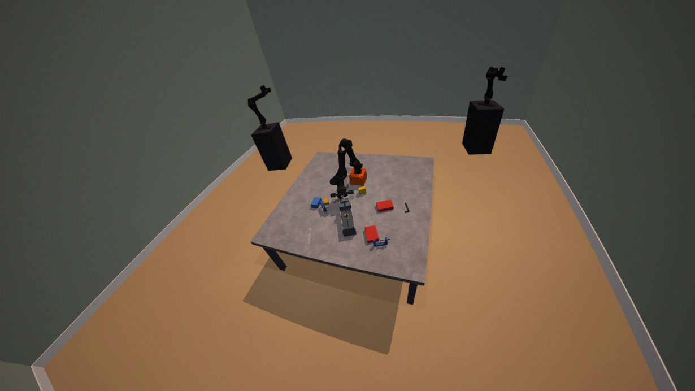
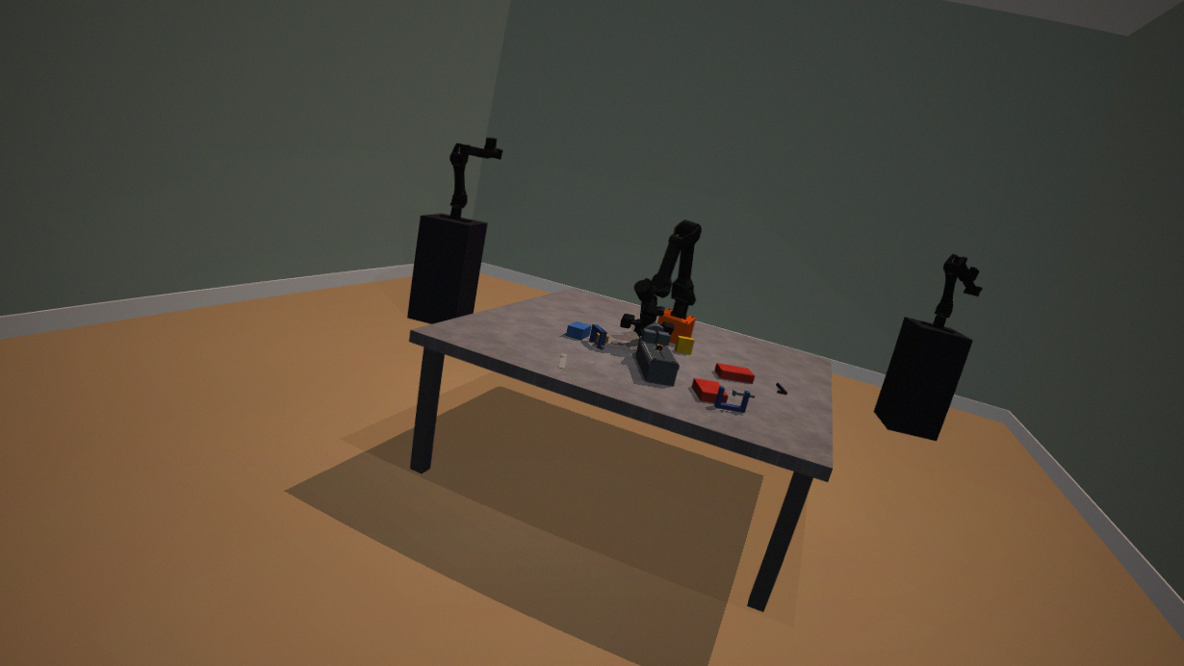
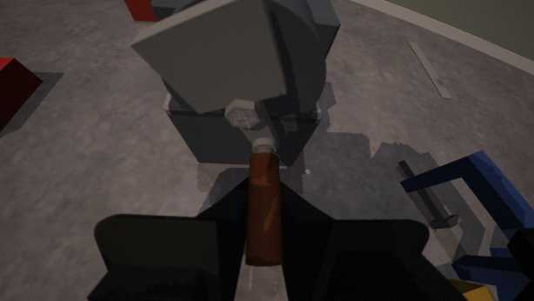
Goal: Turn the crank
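Note:
The machine is a dark grey slide unit [image 1: 347, 224] [image 2: 658, 369] [image 3: 209, 143] on the table. My gripper [image 1: 341, 194] [image 2: 643, 326] is at its crank end. In the wrist view, my gripper is shut on the brown crank handle [image 3: 263, 170], with one finger on each side. The handle joins the pale crank arm [image 3: 265, 126]; a light grey plate [image 3: 217, 56] fills the view above it. The tiny red pointer [image 1: 346, 214] [image 2: 658, 347] is near the middle of the slide in the top and exterior views. It is hidden in the wrist view, and I cannot tell whether it is level with the brass marks.
Two red blocks [image 1: 384, 205] [image 1: 371, 233] lie right of the machine, with a blue clamp [image 1: 380, 243] beside the nearer one. Another blue clamp [image 3: 491, 187], a blue block [image 1: 316, 202] and a yellow block [image 1: 326, 201] are left. Another yellow block [image 1: 361, 190] is near the orange base [image 1: 357, 178].

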